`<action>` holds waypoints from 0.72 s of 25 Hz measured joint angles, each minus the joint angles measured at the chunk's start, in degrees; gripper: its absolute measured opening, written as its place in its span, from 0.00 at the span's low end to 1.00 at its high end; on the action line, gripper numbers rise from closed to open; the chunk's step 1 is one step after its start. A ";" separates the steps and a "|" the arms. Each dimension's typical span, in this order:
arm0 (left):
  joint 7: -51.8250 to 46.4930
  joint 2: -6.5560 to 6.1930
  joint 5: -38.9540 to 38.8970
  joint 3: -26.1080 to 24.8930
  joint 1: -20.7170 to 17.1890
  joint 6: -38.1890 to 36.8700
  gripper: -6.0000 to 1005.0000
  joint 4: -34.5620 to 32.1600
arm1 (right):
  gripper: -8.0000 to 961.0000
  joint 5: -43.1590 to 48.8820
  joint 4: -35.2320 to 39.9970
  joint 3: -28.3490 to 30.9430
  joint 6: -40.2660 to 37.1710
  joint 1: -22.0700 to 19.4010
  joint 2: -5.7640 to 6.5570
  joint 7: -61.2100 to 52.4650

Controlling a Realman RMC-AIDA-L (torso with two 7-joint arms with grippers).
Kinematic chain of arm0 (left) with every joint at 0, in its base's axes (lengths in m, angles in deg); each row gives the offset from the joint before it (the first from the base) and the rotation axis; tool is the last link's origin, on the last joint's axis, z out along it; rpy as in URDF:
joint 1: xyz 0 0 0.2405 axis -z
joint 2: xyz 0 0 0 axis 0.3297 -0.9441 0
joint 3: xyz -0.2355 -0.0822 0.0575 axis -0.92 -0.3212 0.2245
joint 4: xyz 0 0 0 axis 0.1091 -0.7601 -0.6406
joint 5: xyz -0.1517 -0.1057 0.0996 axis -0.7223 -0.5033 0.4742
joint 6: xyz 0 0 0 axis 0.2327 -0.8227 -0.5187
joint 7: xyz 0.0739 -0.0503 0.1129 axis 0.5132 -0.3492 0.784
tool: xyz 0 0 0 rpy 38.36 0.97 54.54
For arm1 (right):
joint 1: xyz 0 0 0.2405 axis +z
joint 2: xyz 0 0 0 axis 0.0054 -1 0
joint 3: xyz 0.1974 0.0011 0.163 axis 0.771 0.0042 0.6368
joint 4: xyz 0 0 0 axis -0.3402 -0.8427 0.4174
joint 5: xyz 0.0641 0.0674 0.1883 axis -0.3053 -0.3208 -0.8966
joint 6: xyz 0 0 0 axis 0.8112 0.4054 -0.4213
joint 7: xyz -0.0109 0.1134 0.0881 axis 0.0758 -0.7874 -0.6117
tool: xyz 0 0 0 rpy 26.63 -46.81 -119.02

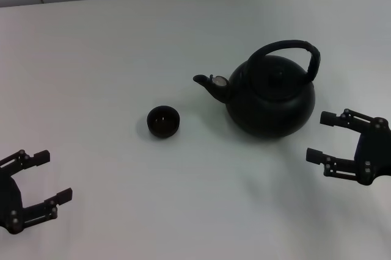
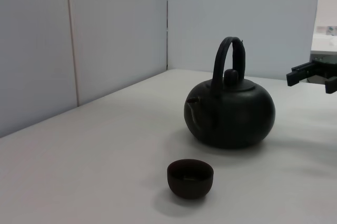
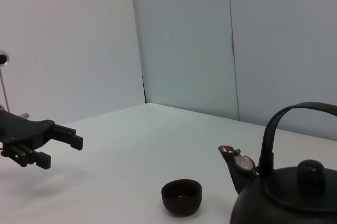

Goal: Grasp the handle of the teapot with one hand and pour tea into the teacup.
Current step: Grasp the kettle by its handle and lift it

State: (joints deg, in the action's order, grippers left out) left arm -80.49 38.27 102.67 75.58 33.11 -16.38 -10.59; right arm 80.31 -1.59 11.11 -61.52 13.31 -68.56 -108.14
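Two tools were in view, neither holding anything. The right tool [image 1: 322, 137] sat at the right edge of the head view, just beside the pot [image 1: 270, 96], fingers spread wide and clear of it. The left tool [image 1: 52, 177] waited at the lower left of that frame, also spread wide, well apart from both task items.

The pot stood upright on the white bench [image 1: 122, 46], right of centre, lid seated, spout [image 1: 211, 83] pointing toward frame left. The handle [image 1: 288, 49] arched over its top, untouched. The cup [image 1: 163, 121] stood upright left of the spout, near but apart from it, at centre frame.

Assessment: the grasp had not yet begun; the right tool appeared best placed for it.

Risks noted:
- The right tool sat low, level with the pot's belly. A direct advance could shove the pot toward the cup instead of reaching the handle.
- The handle looked thick. An off-centre grip could let the pot swing.
- The cup was small. A fast tilt could overshoot it or spill.
- The lid looked loose-fitting; I could not tell. A steep tilt might drop it.
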 joint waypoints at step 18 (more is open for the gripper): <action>-0.03 0.21 0.10 -4.36 0.61 -1.75 0.81 -0.17 | 0.82 -14.21 -43.44 27.28 11.60 -4.62 -0.61 44.29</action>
State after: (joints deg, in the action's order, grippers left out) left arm -80.52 38.48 102.77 71.22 33.72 -18.13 -10.76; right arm 66.10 -45.02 38.39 -49.92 8.69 -69.17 -63.85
